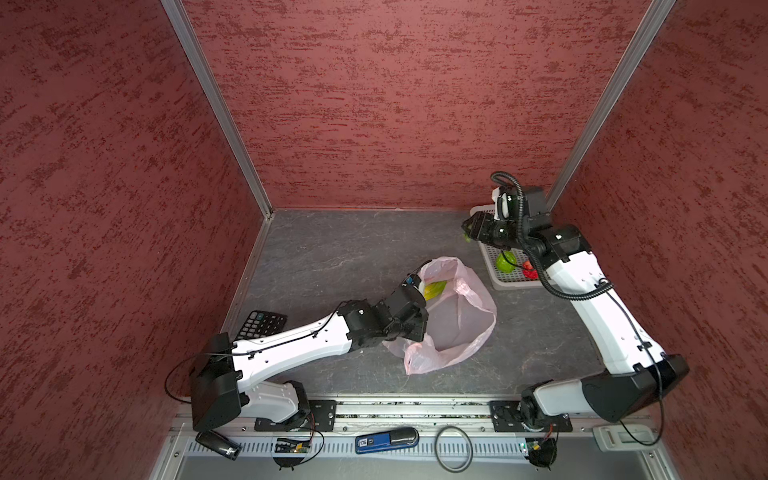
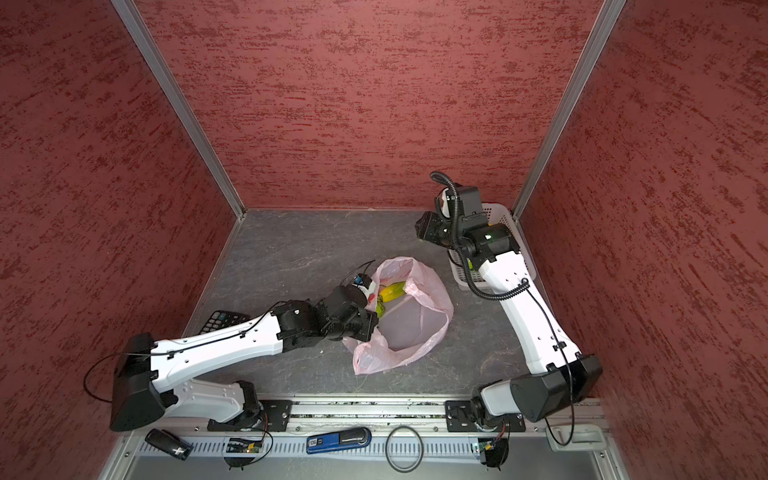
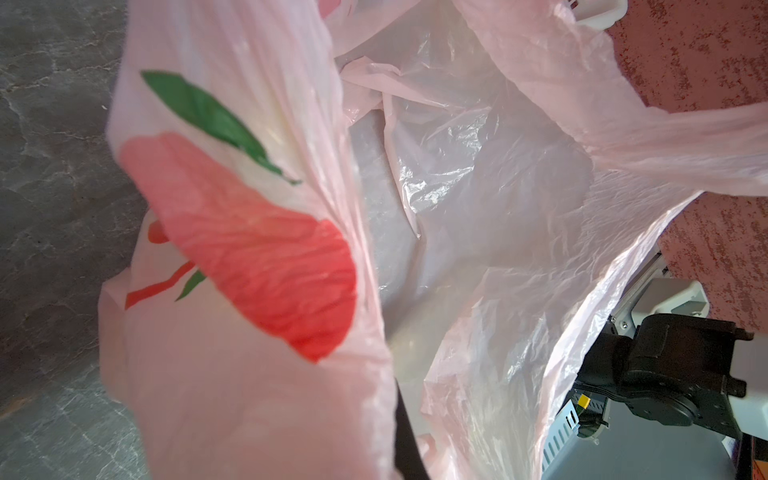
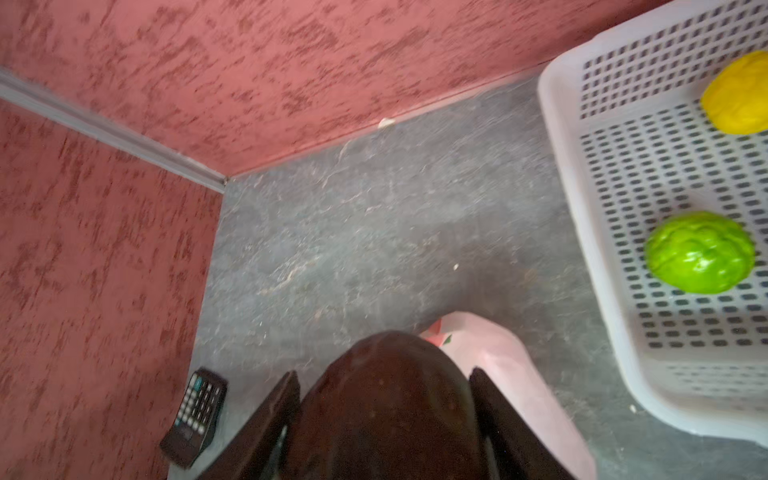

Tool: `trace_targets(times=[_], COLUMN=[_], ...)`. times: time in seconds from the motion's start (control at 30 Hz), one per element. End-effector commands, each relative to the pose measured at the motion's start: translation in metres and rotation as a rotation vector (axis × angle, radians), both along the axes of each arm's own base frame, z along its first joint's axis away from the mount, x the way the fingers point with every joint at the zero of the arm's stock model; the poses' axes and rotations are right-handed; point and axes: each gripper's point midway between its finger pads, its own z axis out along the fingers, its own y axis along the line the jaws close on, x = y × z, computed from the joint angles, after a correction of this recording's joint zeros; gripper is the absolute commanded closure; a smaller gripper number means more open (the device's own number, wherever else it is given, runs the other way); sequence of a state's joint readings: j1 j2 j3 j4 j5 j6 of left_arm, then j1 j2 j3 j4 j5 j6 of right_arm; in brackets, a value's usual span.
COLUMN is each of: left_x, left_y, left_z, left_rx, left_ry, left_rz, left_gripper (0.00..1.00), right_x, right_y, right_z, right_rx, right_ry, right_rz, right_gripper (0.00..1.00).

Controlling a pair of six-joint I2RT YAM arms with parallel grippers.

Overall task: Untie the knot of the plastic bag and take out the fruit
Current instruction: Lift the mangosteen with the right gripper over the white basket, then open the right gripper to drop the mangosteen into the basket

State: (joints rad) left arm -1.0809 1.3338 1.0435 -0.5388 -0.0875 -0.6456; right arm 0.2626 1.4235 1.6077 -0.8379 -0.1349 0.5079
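Clamping one smooth dark-brown fruit (image 4: 386, 411), our right gripper (image 4: 384, 376) hangs by a perforated basket (image 4: 569, 232) holding two bumpy fruits (image 4: 700, 251); our left gripper (image 1: 420, 301) pinches the crinkly plastic bag (image 1: 469, 316).

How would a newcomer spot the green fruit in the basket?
Find the white basket at the table's far right corner. The green fruit lies inside: bumpy and lime, unlike the yellow fruit and red fruit beside it.

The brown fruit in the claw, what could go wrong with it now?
The dark brown fruit in the right gripper hangs over the table, beside the basket; dropped now, it might roll away. The left gripper pinches the thin plastic bag; it could slip and cover the yellow-green fruit.
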Motion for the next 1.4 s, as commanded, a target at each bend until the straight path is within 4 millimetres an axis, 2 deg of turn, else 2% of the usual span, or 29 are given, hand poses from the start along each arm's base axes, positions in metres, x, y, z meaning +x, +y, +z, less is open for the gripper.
trace_targets(times=[0.0,0.17,0.37,0.57,0.73,1.07,1.37], left_x=[0.003,0.003,0.002,0.003,0.004,0.009,0.010], left_y=[0.001,-0.001,0.001,0.002,0.003,0.003,0.012], left_z=[0.006,0.006,0.003,0.003,0.001,0.001,0.000], left_rx=[-0.005,-0.003,-0.001,-0.002,0.002,0.012,0.025], left_ry=[-0.026,-0.020,-0.014,-0.006,-0.002,-0.007,-0.012], left_rz=[-0.003,-0.005,-0.003,0.007,0.021,0.039,0.084], left_gripper=[1.00,1.00,1.00,1.00,1.00,1.00,1.00], right_x=[0.028,0.070,0.114,0.144,0.152,0.147,0.140], right_y=[-0.032,-0.083,-0.121,-0.142,-0.150,-0.166,-0.165], right_z=[-0.016,-0.061,-0.104,-0.153,-0.188,-0.208,-0.206], right_rx=[-0.005,-0.009,-0.072,-0.111,-0.132,-0.175,-0.164], right_ry=[-0.029,-0.002,0.047,0.124,0.189,0.243,0.261], right_rz=[-0.055,-0.170,-0.223,-0.235,-0.229,-0.269,-0.273], right_gripper=[0.54,0.54,0.54,0.52,0.48,0.30,0.24])
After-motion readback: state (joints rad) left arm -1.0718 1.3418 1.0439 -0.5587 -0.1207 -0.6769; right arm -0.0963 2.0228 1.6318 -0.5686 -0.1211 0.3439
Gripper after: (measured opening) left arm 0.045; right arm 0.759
